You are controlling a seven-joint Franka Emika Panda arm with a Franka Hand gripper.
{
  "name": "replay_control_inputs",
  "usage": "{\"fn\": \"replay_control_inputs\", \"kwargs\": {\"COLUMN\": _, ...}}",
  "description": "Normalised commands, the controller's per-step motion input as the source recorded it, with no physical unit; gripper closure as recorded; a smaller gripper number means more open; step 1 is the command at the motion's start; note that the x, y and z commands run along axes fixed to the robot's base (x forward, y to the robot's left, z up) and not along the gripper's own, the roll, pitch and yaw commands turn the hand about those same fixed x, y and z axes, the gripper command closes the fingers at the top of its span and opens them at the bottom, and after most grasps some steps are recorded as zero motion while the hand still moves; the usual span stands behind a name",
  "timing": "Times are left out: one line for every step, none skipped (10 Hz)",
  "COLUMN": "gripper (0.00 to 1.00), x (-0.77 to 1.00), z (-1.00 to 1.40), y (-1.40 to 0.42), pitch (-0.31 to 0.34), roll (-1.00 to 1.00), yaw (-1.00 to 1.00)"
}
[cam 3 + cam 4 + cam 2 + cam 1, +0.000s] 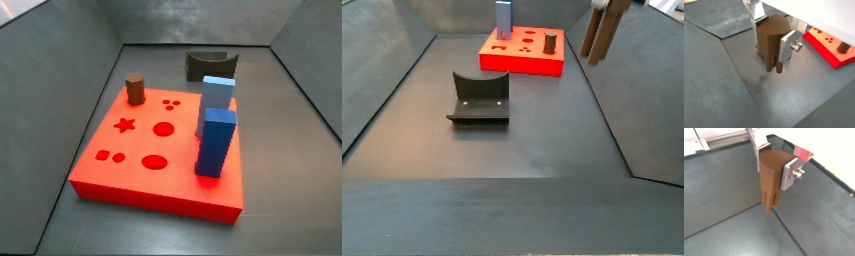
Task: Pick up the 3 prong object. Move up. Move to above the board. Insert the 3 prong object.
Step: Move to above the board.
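Gripping the 3 prong object (769,178), the gripper (769,170) hangs clear above the grey tabletop (724,193), its jaws closed against the piece's blocky brown head. In both wrist views the flat silver fingers (789,174) press on opposite sides of that head, and one finger carries a round screw. The thin prongs point straight down and end in open air above the grey surface. The same wood-coloured piece (771,42) shows its prongs as short parallel legs, with a faint shadow on the floor beneath them.

Beside the gripper in a wrist view lies a corner of the board (827,47), a bright red slab with small dot holes and a dark peg (843,48) standing in it.

In a side view, the board (134,170) sits on the tabletop with a star hole, round holes and dot holes in its top face. A brown peg (135,90) stands upright near one back corner, and a tall blue block (215,142) stands upright along the opposite edge, with a paler blue block (217,100) just behind it. A dark arch block (209,66) rests on the floor beyond the board.

In a side view from the far end, the held piece (601,32) hangs at the upper right, near the board (523,62) and well above it, off to one side. The fixture (478,99) stands on the floor, well apart from the board.
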Motion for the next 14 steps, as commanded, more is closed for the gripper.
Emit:
{"fn": "replay_control_inputs", "kwargs": {"gripper": 1.0, "x": 0.0, "z": 0.22, "y": 0.0, "pitch": 0.1, "roll": 0.06, "yaw": 0.03}}
{"fn": "replay_control_inputs", "kwargs": {"gripper": 1.0, "x": 0.15, "z": 0.13, "y": -1.0, "pitch": 0.359, "roll": -0.03, "yaw": -1.0}}
{"fn": "replay_control_inputs", "kwargs": {"gripper": 1.0, "x": 0.16, "z": 0.12, "y": -1.0, "pitch": 0.35, "roll": -0.02, "yaw": -1.0}}
{"fn": "replay_control_inputs", "kwargs": {"gripper": 1.0, "x": 0.15, "z": 0.13, "y": -1.0, "pitch": 0.257, "roll": -0.04, "yaw": -0.65}}
{"fn": "replay_control_inputs", "kwargs": {"gripper": 1.0, "x": 0.16, "z": 0.13, "y": -1.0, "pitch": 0.203, "roll": -0.06, "yaw": -0.51}}
{"fn": "replay_control_inputs", "kwargs": {"gripper": 1.0, "x": 0.16, "z": 0.13, "y": -1.0, "pitch": 0.135, "roll": -0.06, "yaw": -0.26}}
{"fn": "replay_control_inputs", "kwargs": {"gripper": 1.0, "x": 0.16, "z": 0.13, "y": -1.0, "pitch": 0.101, "roll": -0.06, "yaw": -0.13}}
{"fn": "replay_control_inputs", "kwargs": {"gripper": 1.0, "x": 0.16, "z": 0.14, "y": -1.0, "pitch": 0.073, "roll": -0.03, "yaw": -0.02}}
{"fn": "replay_control_inputs", "kwargs": {"gripper": 1.0, "x": 0.16, "z": 0.14, "y": -1.0, "pitch": 0.062, "roll": -0.03, "yaw": -0.02}}
{"fn": "replay_control_inputs", "kwargs": {"gripper": 1.0, "x": 0.16, "z": 0.14, "y": -1.0, "pitch": 0.058, "roll": -0.02, "yaw": 0.0}}
{"fn": "replay_control_inputs", "kwargs": {"gripper": 1.0, "x": 0.17, "z": 0.14, "y": -1.0, "pitch": 0.066, "roll": -0.01, "yaw": 0.0}}
{"fn": "replay_control_inputs", "kwargs": {"gripper": 1.0, "x": 0.17, "z": 0.15, "y": -1.0, "pitch": 0.079, "roll": 0.0, "yaw": 0.01}}
{"fn": "replay_control_inputs", "kwargs": {"gripper": 1.0, "x": 0.18, "z": 0.15, "y": -1.0, "pitch": 0.093, "roll": -0.02, "yaw": 0.0}}
{"fn": "replay_control_inputs", "kwargs": {"gripper": 1.0, "x": 0.19, "z": 0.15, "y": -1.0, "pitch": 0.107, "roll": 0.01, "yaw": 0.01}}
